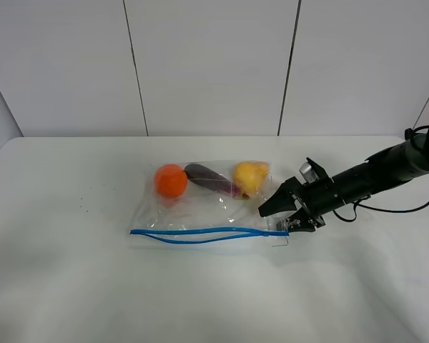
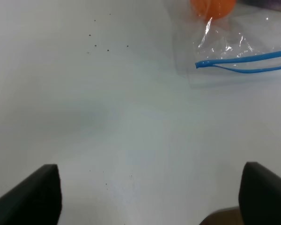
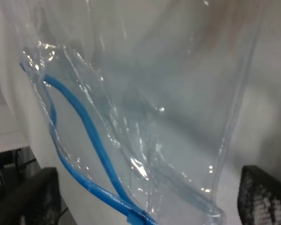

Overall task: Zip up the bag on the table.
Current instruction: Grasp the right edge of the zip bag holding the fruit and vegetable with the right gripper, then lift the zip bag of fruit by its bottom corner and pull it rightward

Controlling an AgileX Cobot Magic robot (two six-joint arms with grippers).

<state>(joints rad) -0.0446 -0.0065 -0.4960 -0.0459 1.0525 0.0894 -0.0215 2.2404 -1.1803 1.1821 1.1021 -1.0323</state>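
Observation:
The clear bag [image 1: 200, 211] lies on the white table [image 1: 57, 286], with an orange [image 1: 170, 180], a purple vegetable [image 1: 211, 179] and a yellow fruit [image 1: 250, 175] inside. Its blue zipper strip [image 1: 200, 234] runs along the near edge, its two lines gaping apart. My right gripper [image 1: 282, 216] is open at the bag's right end, near the zipper's end. In the right wrist view the bag [image 3: 168, 93] and strip [image 3: 79, 117] lie between the spread fingers of the gripper [image 3: 150, 187]. My left gripper [image 2: 150, 192] is open over bare table, apart from the bag [image 2: 229, 42].
A white panelled wall [image 1: 214, 64] stands behind the table. Small dark specks [image 2: 96, 46] dot the tabletop left of the bag. The right arm's black cable [image 1: 407, 207] hangs at the far right. The left arm does not show in the exterior high view.

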